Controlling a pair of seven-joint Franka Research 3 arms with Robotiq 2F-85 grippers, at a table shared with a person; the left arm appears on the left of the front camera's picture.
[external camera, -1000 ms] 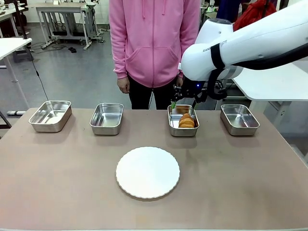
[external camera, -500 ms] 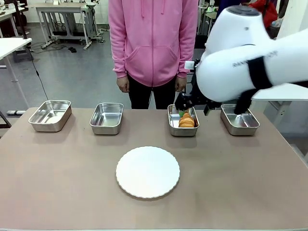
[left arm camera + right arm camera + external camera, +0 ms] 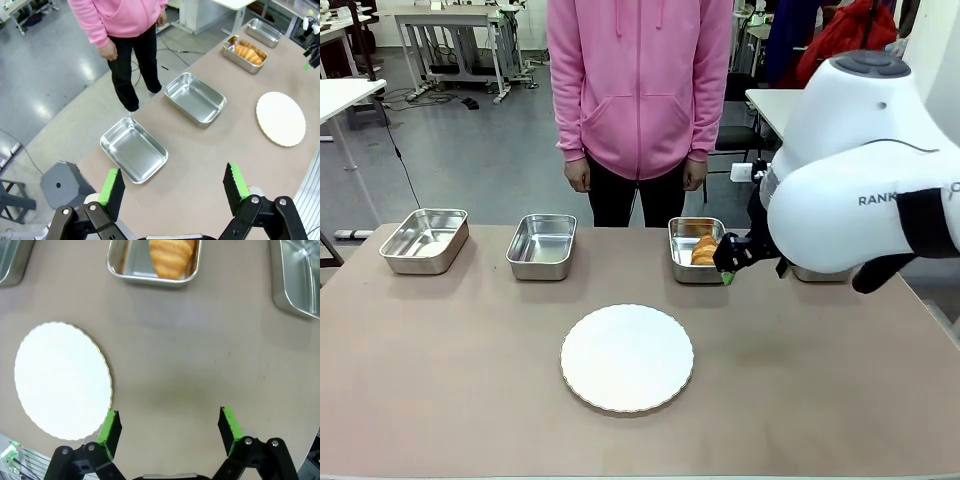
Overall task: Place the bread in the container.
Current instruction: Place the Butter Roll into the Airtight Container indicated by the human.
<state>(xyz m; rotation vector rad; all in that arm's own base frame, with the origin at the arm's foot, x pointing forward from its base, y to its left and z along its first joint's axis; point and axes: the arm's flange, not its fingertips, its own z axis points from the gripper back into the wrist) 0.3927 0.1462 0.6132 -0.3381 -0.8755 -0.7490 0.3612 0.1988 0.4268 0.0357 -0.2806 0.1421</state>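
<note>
A: What stands on the brown surface (image 3: 470, 380)?

B: A round white plate (image 3: 627, 358) with a scalloped edge lies in the middle of the near part. Along the far edge there are empty steel trays: one at the far left (image 3: 425, 240), one beside it (image 3: 542, 246), and one at the right (image 3: 297, 277), mostly hidden in the front view.

A: And behind the surface?

B: A person in a pink hoodie (image 3: 640, 85) and dark trousers stands there, arms down. Farther back are a grey floor and white tables (image 3: 450, 20).
</note>
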